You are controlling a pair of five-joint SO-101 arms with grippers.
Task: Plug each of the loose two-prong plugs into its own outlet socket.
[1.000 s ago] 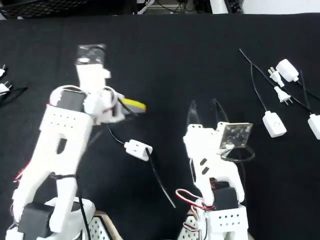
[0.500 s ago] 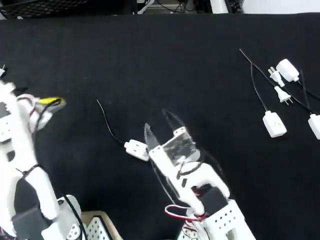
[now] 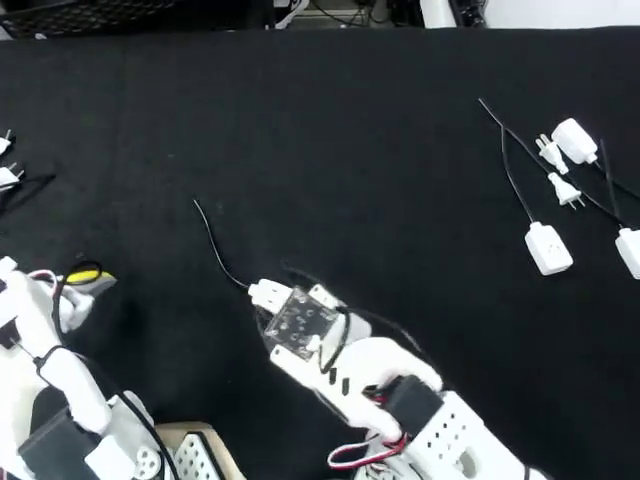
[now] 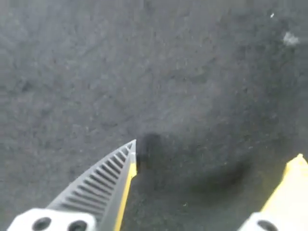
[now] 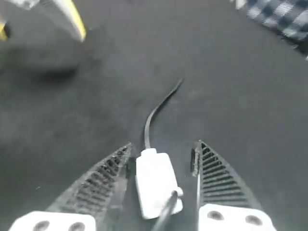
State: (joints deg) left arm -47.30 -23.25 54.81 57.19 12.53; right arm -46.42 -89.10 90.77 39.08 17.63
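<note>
The near socket (image 3: 266, 293) — a small white block on a black cord (image 3: 212, 245) — is seen lying on the black cloth (image 3: 380, 150) toward the front of the table, somewhat left of the middle. It is straddled by the right gripper (image 5: 164, 144), whose ribbed fingers (image 5: 96, 185) are held moderately spread, one on each side of the block. One finger is set just beside it and the other a little apart, so nothing is clamped. The cord is led away from the block's far end in a curve. The left gripper (image 4: 216, 149) is found at the table's left edge near the front, well apart from the near socket. It is shown wide open over bare cloth, with yellow strips visible along its fingers. At the right side of the table two far sockets (image 3: 548, 247) are laid near each other, each on a thin black lead. Just beyond them two loose plugs (image 3: 566, 189) and a white adapter (image 3: 575, 140) are grouped — none of them is seated in a socket. Two edge plugs (image 3: 8, 177) are seen at the far left margin.
</note>
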